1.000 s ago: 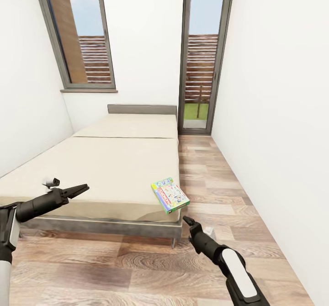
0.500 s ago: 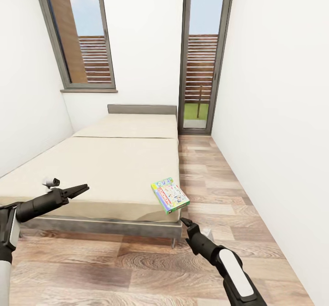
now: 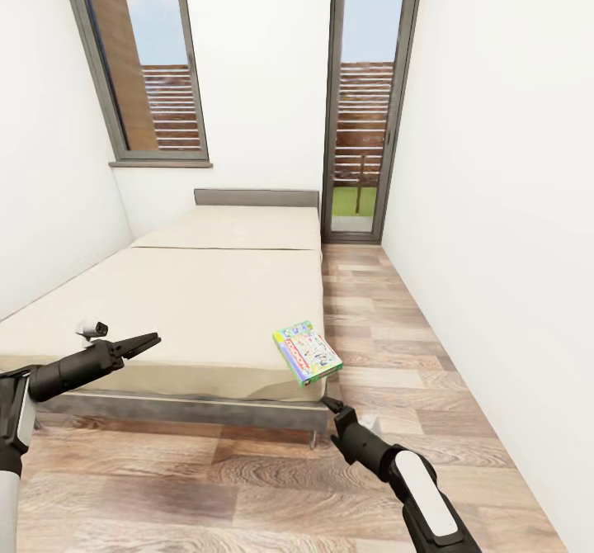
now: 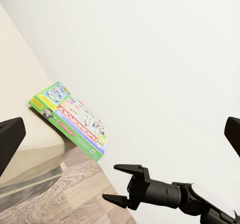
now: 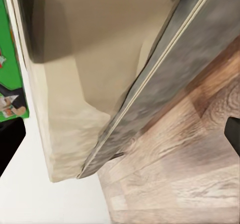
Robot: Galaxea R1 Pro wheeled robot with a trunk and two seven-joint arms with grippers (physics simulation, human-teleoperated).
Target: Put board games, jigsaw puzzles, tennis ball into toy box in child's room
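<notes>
Fingers of both grippers spread apart, holding nothing, near the foot of the bed.

Right gripper [image 3: 333,405] has its two dark fingers parted; in the left wrist view its jaws [image 4: 121,184] stand clearly open with air between them. It hangs just below and a little to the right of the green-edged board game [image 3: 307,352], close to it but not touching. Left gripper [image 3: 148,341] points right over the near left part of the mattress, its fingers spread in a narrow fork and empty. The board game lies flat on the near right corner of the bed [image 3: 206,305], one corner jutting past the mattress edge over the wooden floor [image 3: 388,347]. From the right wrist, the game's green edge [image 5: 10,78] sits beside the beige mattress corner and grey bed frame. Far beyond the bed stand a window [image 3: 144,66] and a glass door [image 3: 367,99].
</notes>
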